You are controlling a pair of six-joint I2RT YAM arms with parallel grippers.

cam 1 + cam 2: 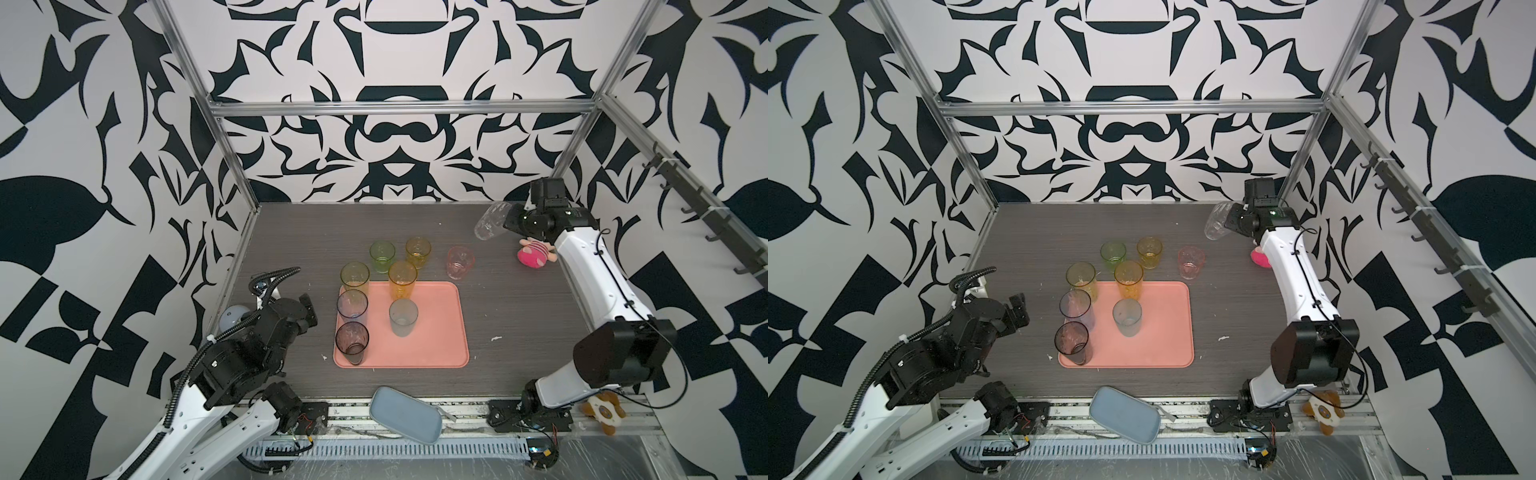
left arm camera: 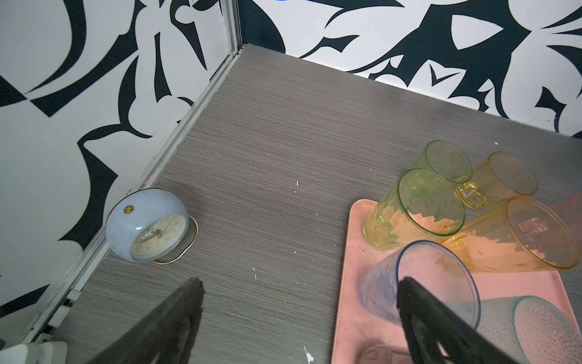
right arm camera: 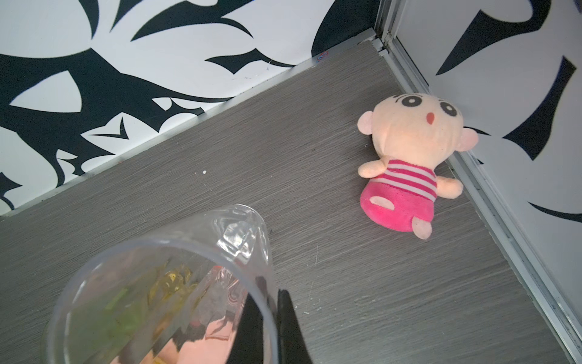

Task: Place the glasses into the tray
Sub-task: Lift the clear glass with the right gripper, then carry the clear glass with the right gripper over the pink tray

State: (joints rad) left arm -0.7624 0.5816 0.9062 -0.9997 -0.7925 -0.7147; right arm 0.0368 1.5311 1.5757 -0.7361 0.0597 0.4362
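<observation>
I have my right gripper (image 1: 507, 220) clenched on the wall of the clear tumbler (image 1: 489, 222), one finger inside the rim and one outside. The glass hangs tilted and clear of the table (image 1: 291, 232), with its base pointing away from the gripper. Just below that gripper, by the side wall, a plush doll (image 3: 406, 164) in pink stripes lies on its back.

The salmon-pink tray (image 1: 432, 332) lies well apart from the right gripper, toward my left arm's side.

My left gripper (image 1: 309, 316) is released, fingers spread wide and holding nothing, just beside the tray's left edge. Closest to it is the blue tumbler (image 1: 352, 305), upright on the tray. The smoky grey tumbler (image 1: 352, 340) and the yellow-green tumbler (image 1: 354, 276) flank it along that same edge. Past them from the gripper, the orange tumbler (image 1: 402, 278) and the teal tumbler (image 1: 403, 316) also stand on the tray.

Between the two grippers, beyond the tray's far rim, the green tumbler (image 1: 382, 255), the amber tumbler (image 1: 417, 251) and the pink tumbler (image 1: 460, 262) stand upright on bare table. On the left gripper's other side, away from the tray, a pale blue alarm clock (image 2: 151, 227) rests against the wall.
</observation>
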